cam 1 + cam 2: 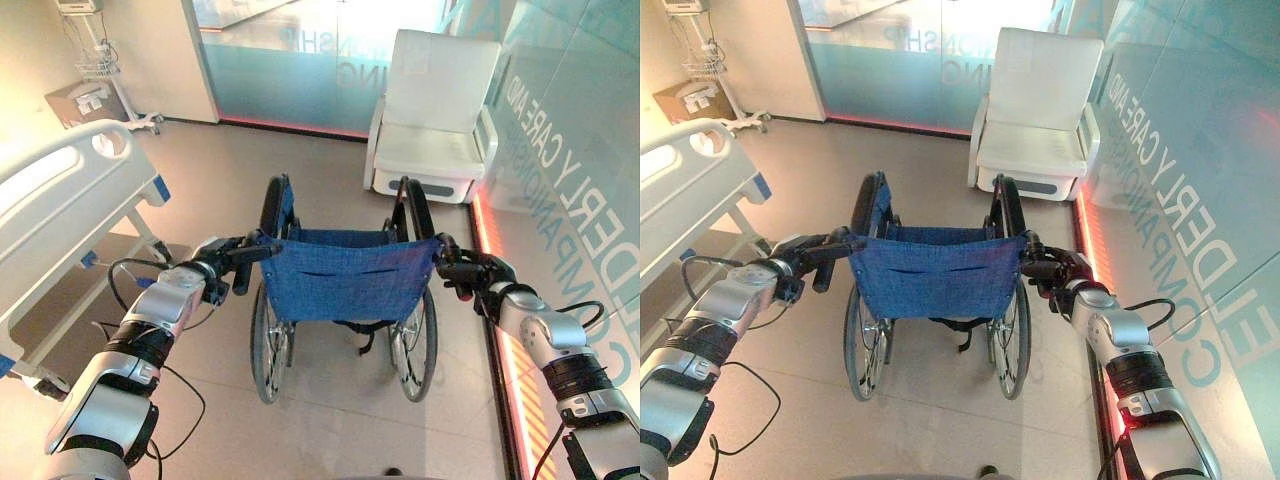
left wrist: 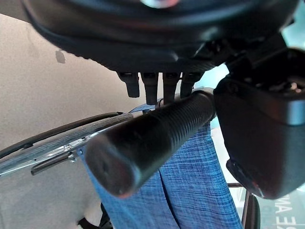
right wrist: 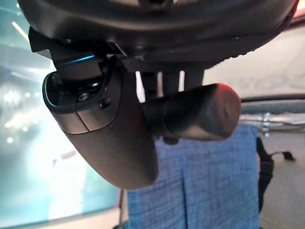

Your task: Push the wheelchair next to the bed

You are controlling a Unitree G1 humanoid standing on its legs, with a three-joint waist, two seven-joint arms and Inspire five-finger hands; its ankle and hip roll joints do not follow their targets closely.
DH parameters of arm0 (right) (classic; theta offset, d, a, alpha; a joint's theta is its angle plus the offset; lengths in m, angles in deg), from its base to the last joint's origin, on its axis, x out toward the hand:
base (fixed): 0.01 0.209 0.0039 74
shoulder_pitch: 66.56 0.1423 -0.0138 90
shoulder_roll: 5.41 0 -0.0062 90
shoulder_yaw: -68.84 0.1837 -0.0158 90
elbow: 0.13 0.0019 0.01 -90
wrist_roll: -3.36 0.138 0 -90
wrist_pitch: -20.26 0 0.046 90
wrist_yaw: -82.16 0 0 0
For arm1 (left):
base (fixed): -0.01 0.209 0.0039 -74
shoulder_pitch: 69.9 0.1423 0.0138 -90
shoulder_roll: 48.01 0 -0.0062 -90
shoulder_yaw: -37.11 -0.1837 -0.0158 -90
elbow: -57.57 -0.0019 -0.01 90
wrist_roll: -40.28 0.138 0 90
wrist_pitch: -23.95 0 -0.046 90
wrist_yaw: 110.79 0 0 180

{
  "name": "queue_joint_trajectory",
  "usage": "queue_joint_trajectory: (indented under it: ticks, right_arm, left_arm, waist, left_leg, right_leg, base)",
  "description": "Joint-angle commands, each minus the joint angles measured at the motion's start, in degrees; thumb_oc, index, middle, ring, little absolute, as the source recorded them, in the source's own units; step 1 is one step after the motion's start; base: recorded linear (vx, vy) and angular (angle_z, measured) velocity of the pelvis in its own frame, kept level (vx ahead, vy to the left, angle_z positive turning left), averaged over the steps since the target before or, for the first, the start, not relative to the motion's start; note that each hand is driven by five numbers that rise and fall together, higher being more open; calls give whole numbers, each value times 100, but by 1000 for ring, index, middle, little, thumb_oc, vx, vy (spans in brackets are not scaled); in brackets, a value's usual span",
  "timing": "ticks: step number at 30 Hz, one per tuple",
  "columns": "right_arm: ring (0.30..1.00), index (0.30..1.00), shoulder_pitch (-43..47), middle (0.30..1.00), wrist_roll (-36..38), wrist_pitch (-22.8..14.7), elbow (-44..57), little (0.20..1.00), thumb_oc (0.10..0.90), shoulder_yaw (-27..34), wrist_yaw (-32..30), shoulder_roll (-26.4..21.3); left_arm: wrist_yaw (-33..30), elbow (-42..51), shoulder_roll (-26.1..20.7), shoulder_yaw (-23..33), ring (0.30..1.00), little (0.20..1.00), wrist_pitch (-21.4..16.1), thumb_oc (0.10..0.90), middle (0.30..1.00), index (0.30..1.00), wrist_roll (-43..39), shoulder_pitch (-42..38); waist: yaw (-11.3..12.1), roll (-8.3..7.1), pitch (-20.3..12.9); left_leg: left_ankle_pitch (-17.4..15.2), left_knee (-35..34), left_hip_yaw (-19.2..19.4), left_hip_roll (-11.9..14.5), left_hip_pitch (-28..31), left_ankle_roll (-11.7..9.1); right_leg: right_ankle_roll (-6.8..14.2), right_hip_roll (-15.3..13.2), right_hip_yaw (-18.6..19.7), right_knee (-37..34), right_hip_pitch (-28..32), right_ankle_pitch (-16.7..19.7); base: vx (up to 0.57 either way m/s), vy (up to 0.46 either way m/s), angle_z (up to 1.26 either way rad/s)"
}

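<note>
A wheelchair (image 1: 345, 280) with a blue cloth back and black tyres stands in the middle of the floor, facing away from me. My left hand (image 1: 222, 262) is open just above its left push handle (image 2: 152, 138), whose ribbed black grip runs under the fingers (image 2: 155, 86). On the other side my right hand (image 1: 472, 272) is wrapped round the right push handle (image 3: 195, 112). The white bed (image 1: 60, 215), with a grey side rail, stands at the left, a short way from the wheelchair's left wheel.
A white armchair (image 1: 435, 120) stands ahead, against the far glass wall. A glass wall with lettering (image 1: 570, 190) runs close along the right, with a red-lit strip at its foot. A cardboard box (image 1: 82, 100) and a stand sit at the far left.
</note>
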Motion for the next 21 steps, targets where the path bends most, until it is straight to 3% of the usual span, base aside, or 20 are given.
queue_joint_trajectory:
  ticks: [1,9,14,15,16,17,21]
  right_arm:
    - [300,300,804,300,156,-618,652,300,400,-129,534,-70]
    - [300,300,935,300,259,-577,608,300,400,-256,446,-28]
    - [300,300,933,300,218,-573,585,300,400,-267,450,34]
    - [300,300,919,300,190,-588,574,300,400,-272,455,64]
    - [300,300,909,300,171,-589,577,300,400,-267,462,80]
    - [300,300,879,300,142,-583,597,300,400,-254,458,107]
    - [300,300,816,300,106,-558,636,300,400,-230,454,143]
  left_arm:
    - [219,132,-341,-234,900,900,-172,800,900,900,145,-723]
    - [-45,42,-292,-350,900,900,-273,800,900,900,-272,-902]
    - [-319,40,-148,-341,900,900,-650,800,900,900,-293,-946]
    - [-334,61,-97,-326,495,495,-747,530,495,495,-324,-945]
    - [-347,92,-70,-314,380,380,-777,453,380,380,-355,-933]
    - [-414,167,-23,-291,300,300,-845,400,300,300,-319,-898]
    - [-506,325,30,-236,300,300,-1048,400,300,300,-236,-836]
  waist:
    - [200,245,-287]
    - [172,265,-308]
    - [162,246,-315]
    - [158,238,-317]
    - [158,237,-315]
    - [162,237,-313]
    - [163,225,-316]
  left_leg:
    - [-304,21,34,-279,-97,-166]
    - [-308,21,24,-280,-112,-183]
    - [-308,21,29,-279,-114,-186]
    - [-310,21,31,-276,-116,-190]
    - [-310,21,33,-273,-115,-190]
    - [-313,21,31,-271,-115,-188]
    - [-319,21,21,-273,-121,-190]
  right_leg:
    - [142,10,-246,8,252,-273]
    - [152,15,-225,8,246,-270]
    - [147,11,-238,8,249,-272]
    - [147,10,-242,8,246,-273]
    - [145,8,-244,8,245,-273]
    - [140,5,-250,8,247,-275]
    - [136,7,-252,8,245,-279]
  base:
    - [0,0,0]
    - [0,0,0]
    - [0,0,0]
    - [0,0,0]
    - [0,0,0]
    - [0,0,0]
    - [0,0,0]
